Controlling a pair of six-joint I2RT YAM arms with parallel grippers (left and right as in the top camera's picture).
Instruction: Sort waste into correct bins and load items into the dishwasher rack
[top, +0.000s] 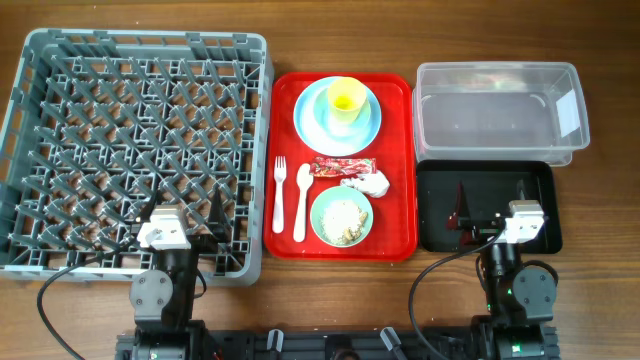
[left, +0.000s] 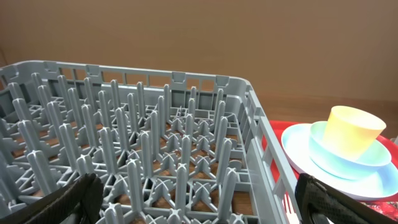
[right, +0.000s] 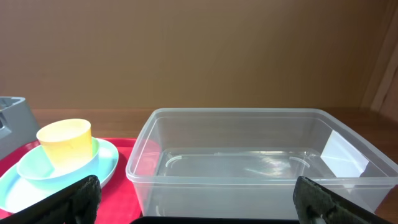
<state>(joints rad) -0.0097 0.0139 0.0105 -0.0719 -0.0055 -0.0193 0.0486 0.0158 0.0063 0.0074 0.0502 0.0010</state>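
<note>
On the red tray (top: 398, 150) stand a yellow cup (top: 346, 99) in a light blue bowl on a light blue plate (top: 312, 115), a red snack wrapper (top: 340, 167), a crumpled white napkin (top: 368, 182), a pale green bowl (top: 341, 217) holding rice scraps, and a white fork (top: 280, 195) and spoon (top: 302, 200). The grey dishwasher rack (top: 60, 60) is at the left. The clear tub (top: 497, 108) and black tray (top: 440, 215) are at the right. My left gripper (top: 190, 215) is open over the rack's near edge (left: 199, 205). My right gripper (top: 490, 210) is open over the black tray (right: 196, 205).
The rack's upright pegs (left: 143, 143) fill the left wrist view, with the cup (left: 351, 130) at its right. The right wrist view shows the clear tub (right: 249, 162) straight ahead and the cup (right: 65, 143) at the left. Bare wooden table surrounds everything.
</note>
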